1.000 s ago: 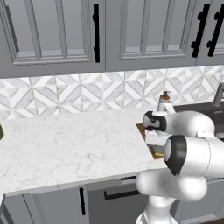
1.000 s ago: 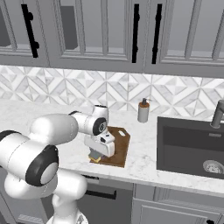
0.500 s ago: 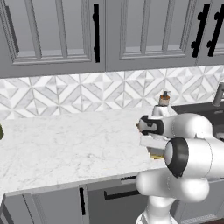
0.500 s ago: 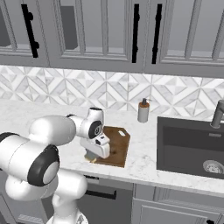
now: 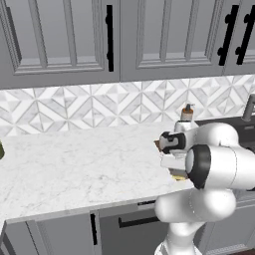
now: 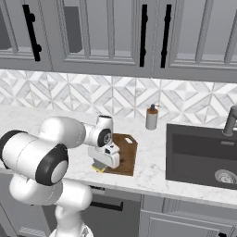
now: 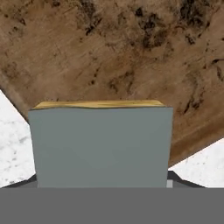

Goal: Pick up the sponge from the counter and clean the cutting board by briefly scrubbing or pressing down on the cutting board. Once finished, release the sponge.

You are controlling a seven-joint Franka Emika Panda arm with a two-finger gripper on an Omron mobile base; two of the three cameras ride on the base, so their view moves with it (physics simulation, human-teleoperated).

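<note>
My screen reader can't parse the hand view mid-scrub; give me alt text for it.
A sponge, grey face toward the camera with a thin yellow edge on top, sits close up between the jaws. Behind it spreads the dark brown mottled cutting board, with white marble counter at both lower corners.

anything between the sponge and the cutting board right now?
Nothing visible. In the hand view the sponge sits between the gripper's finger tips, with bare cutting board grain directly beyond it. In the right base view the gripper holds it over the board's near left corner, low, contact unclear.
</note>
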